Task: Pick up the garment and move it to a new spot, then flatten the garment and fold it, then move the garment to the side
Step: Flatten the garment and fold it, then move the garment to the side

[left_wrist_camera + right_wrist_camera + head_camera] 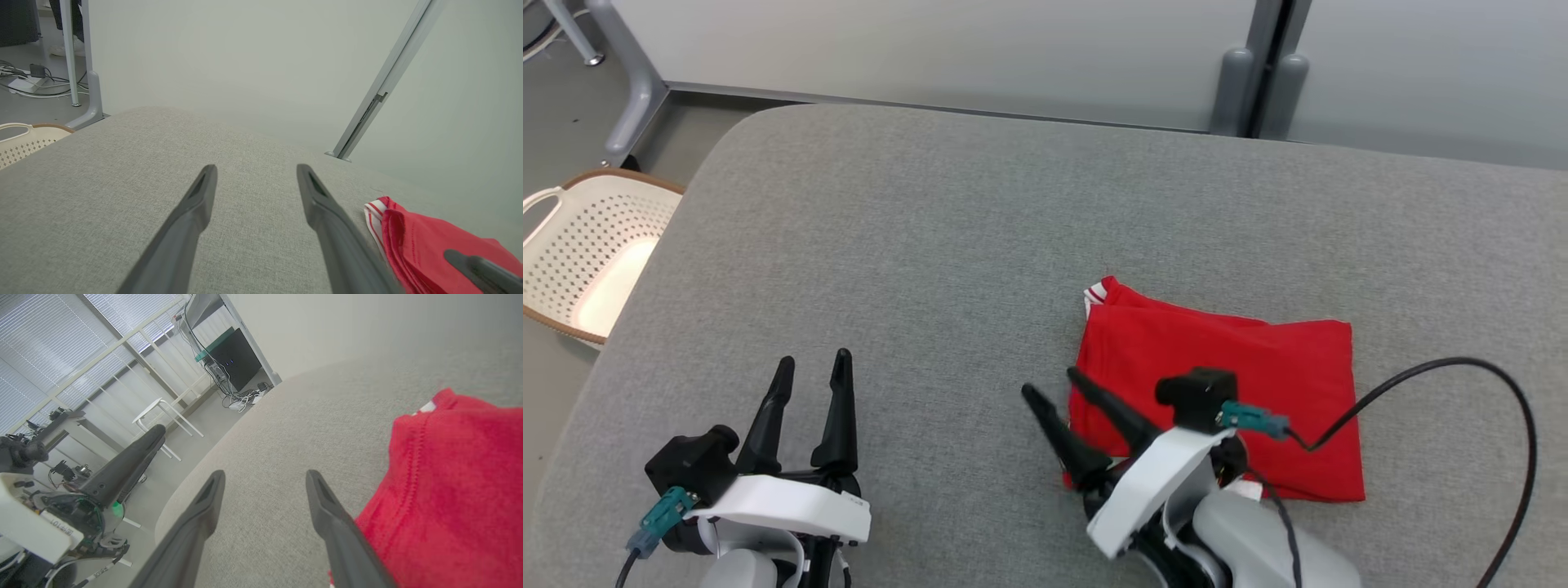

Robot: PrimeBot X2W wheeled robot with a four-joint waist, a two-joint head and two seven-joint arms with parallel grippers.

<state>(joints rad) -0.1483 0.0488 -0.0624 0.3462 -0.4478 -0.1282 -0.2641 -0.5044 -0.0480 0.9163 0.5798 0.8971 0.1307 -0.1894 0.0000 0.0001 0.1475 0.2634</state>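
Folded red garment (1217,359) lay flat on grey padded table (915,229), right of centre in head view. Right gripper (1050,382) sat at garment's near-left edge, fingers spread, nothing between them. Left gripper (814,358) rested well apart to left, fingers likewise spread, empty. White basket (596,245) stood beside table's left edge.

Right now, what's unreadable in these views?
- Head view: the near-left corner of the folded red garment is hidden behind the right gripper and its wrist.
- Right wrist view: the garment runs off the right and bottom edges, and it is unclear whether a finger touches its hem.
- Head view: the perforated basket is cut off by the left edge.
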